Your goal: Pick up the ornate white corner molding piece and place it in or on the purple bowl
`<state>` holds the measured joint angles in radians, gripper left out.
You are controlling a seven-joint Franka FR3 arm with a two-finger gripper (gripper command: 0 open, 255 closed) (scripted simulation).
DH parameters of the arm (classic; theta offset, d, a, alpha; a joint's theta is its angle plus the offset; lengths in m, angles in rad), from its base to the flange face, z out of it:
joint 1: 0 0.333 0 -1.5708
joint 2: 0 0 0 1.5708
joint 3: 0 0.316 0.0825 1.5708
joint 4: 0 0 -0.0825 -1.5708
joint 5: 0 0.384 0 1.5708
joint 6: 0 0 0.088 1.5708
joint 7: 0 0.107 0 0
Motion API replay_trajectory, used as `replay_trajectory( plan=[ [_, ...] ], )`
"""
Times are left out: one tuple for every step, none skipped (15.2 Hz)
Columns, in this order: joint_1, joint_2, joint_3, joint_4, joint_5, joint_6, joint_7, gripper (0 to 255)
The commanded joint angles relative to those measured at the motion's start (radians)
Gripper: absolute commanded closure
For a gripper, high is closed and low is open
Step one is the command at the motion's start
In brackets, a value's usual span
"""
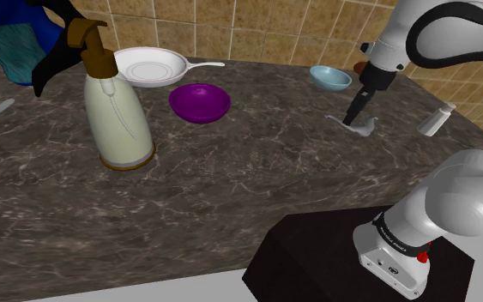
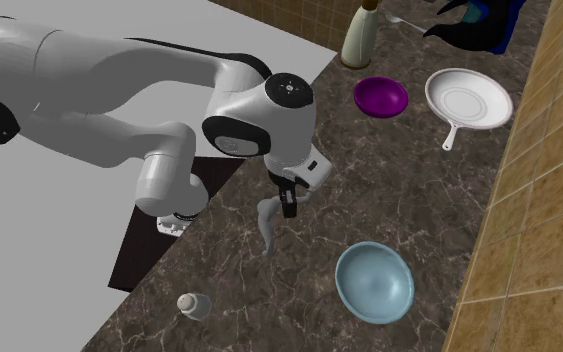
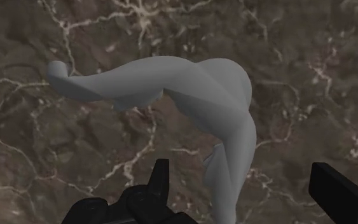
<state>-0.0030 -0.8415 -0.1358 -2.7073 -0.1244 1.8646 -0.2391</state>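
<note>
Both fingers [image 3: 161, 186] of the gripper [image 3: 242, 184] stood apart astride the grey molding piece [image 3: 190, 86], so closing squarely on its arm seemed best.

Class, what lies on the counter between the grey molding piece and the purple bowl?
Only bare marbled counter separates molding piece from purple bowl, per the shoulder view.

The 2 exterior views share the counter [image 1: 256, 172]: shoulder view from beside the stand [image 1: 316, 249], second from steeply above.
</note>
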Motion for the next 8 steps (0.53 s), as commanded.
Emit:
replay_trajectory(
  plan=[
    [-0.002,0.011,-0.006,-0.026,-0.005,0.039,-0.002,0],
    [-0.003,0.014,-0.008,-0.038,-0.006,0.054,-0.002,0],
    [-0.003,0.018,-0.01,-0.05,-0.008,0.069,-0.002,0],
    [-0.004,0.02,-0.011,-0.057,-0.009,0.077,-0.002,0],
    [-0.004,0.019,-0.011,-0.057,-0.009,0.077,-0.002,0],
    [-0.004,0.019,-0.011,-0.057,-0.009,0.077,-0.002,0],
    [-0.004,0.02,-0.011,-0.057,-0.009,0.077,-0.002,0],
    [-0.004,0.02,-0.011,-0.057,-0.009,0.077,-0.002,0]
  ],
)
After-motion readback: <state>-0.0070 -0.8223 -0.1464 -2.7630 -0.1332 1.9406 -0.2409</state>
